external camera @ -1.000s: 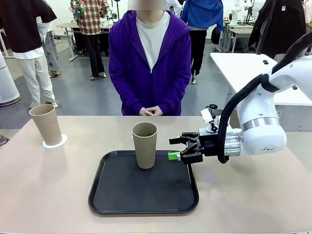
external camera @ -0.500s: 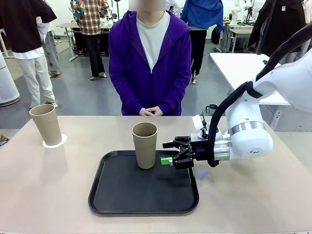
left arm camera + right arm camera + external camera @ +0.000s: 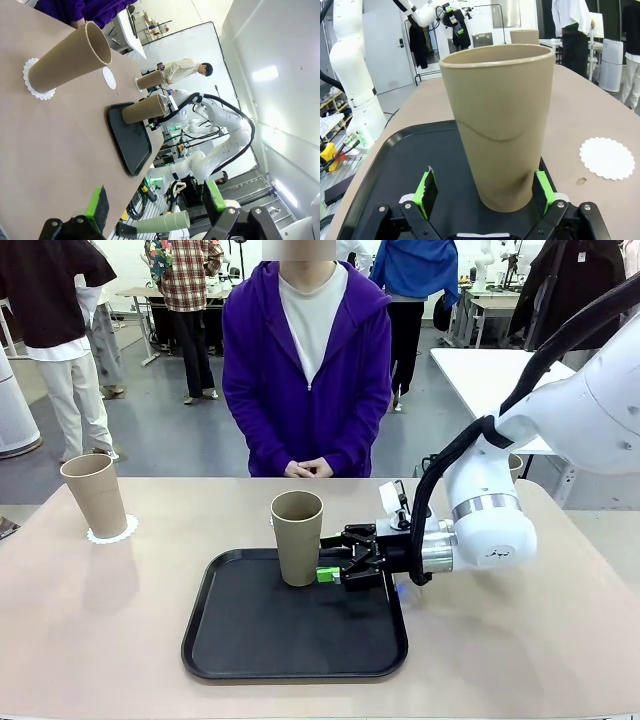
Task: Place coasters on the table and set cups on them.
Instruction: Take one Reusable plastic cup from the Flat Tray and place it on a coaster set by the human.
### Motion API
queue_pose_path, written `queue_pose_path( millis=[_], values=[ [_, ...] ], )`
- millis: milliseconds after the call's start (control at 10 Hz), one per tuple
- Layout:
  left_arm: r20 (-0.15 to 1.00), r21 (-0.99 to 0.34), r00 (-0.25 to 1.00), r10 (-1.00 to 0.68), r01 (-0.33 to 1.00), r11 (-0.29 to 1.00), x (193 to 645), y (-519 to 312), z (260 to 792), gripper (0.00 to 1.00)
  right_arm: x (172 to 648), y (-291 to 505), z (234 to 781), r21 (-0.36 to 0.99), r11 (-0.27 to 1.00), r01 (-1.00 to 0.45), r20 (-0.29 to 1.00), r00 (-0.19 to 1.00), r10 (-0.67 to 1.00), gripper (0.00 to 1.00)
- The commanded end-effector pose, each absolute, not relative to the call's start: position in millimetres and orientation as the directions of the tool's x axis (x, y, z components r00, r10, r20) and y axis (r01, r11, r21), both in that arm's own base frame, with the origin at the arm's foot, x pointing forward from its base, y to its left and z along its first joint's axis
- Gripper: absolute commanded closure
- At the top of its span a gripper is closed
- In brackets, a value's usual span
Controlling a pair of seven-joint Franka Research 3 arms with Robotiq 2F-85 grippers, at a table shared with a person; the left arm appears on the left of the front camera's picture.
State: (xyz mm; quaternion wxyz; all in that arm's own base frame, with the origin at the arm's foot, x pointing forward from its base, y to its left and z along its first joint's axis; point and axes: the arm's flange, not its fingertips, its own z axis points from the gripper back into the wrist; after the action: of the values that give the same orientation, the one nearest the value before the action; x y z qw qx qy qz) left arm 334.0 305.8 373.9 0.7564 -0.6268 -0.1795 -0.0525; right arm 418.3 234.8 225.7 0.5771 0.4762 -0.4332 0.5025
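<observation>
A tan cup [image 3: 297,538] stands upright on the black tray [image 3: 295,640]. My right gripper [image 3: 330,556] is open, its fingertips just short of that cup's [image 3: 500,125] lower part. Its green pads [image 3: 426,187] are not yet around the base, and the left one is clearly apart from it. A second cup [image 3: 95,495] stands on a coaster [image 3: 112,532] at the table's [image 3: 100,640] far left. A bare coaster [image 3: 607,157] lies beyond the tray. A third cup [image 3: 515,466] peeks out behind my right arm. My left gripper [image 3: 155,200] is open and holds nothing.
A person in a purple hoodie [image 3: 305,370] stands at the far side with hands [image 3: 308,469] clasped at the table edge. A white table [image 3: 500,380] stands at the back right. Open tabletop lies left and right of the tray.
My right gripper has moved left over the tray and now has the cup's base just ahead of its open fingers. The cups have not moved.
</observation>
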Motion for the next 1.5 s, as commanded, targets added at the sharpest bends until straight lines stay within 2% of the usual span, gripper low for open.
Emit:
queue_pose_path(
  millis=[0, 1400],
  values=[
    [0.340, -0.928, 0.929, 0.147, 0.306, 0.210, 332.9, 307.0, 376.1, 0.00, 425.0, 242.5, 220.1, 0.073, 0.073, -0.995, 0.986, 0.083, 0.142, 0.00],
    [0.340, -0.928, 0.929, 0.147, 0.306, 0.210, 332.9, 307.0, 376.1, 0.00, 437.6, 287.7, 208.5, 0.064, 0.020, -0.998, 0.994, 0.066, 0.090, 0.00]
  ],
)
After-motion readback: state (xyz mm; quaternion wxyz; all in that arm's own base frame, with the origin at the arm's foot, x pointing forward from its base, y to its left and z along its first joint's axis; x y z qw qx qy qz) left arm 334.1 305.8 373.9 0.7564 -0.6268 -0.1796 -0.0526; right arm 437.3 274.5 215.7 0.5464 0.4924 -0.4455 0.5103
